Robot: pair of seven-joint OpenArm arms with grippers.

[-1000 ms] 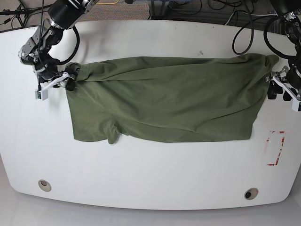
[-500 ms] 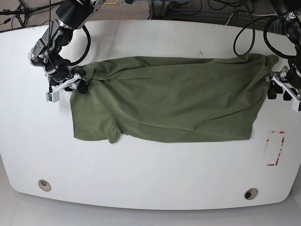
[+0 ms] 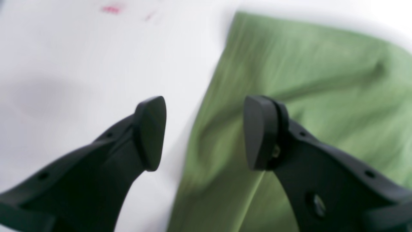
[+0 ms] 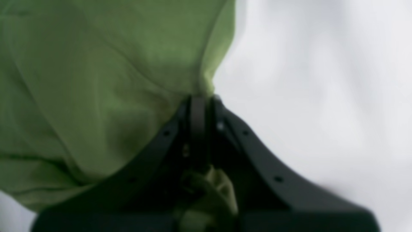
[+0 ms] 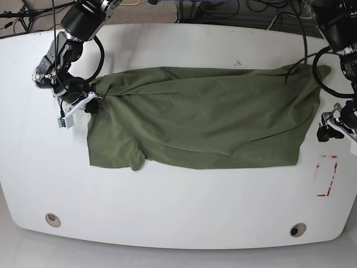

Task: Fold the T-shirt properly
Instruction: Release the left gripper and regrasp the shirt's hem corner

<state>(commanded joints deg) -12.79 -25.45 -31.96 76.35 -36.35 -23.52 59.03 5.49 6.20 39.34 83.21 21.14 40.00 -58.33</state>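
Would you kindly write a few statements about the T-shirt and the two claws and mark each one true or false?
1. The right claw is shut on the T-shirt. True.
2. The left claw grips cloth. False: it is open, with nothing between its fingers.
3. The T-shirt is red. False: it is olive green.
4. A red-outlined rectangle marks the white table beside the shirt. True.

- White table (image 5: 178,206) with two round holes (image 5: 53,219) near its front edge.
- Red rectangle mark (image 5: 327,176) at one side.
- Cables (image 5: 240,6) behind.
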